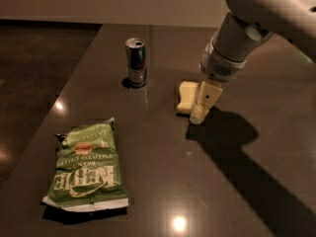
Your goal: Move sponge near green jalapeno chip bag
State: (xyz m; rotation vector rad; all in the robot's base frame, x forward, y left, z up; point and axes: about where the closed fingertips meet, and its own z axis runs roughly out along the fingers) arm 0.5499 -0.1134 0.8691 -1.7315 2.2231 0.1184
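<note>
The pale yellow sponge lies on the dark table, right of centre. My gripper hangs from the arm at the upper right and sits directly over the sponge's right part, covering it, with its cream fingers pointing down at the tabletop. The green jalapeno chip bag lies flat at the front left, well apart from the sponge.
A slim metal can stands upright at the back, left of the sponge. The table's left edge runs diagonally with dark floor beyond. The arm casts a wide shadow across the table's right side.
</note>
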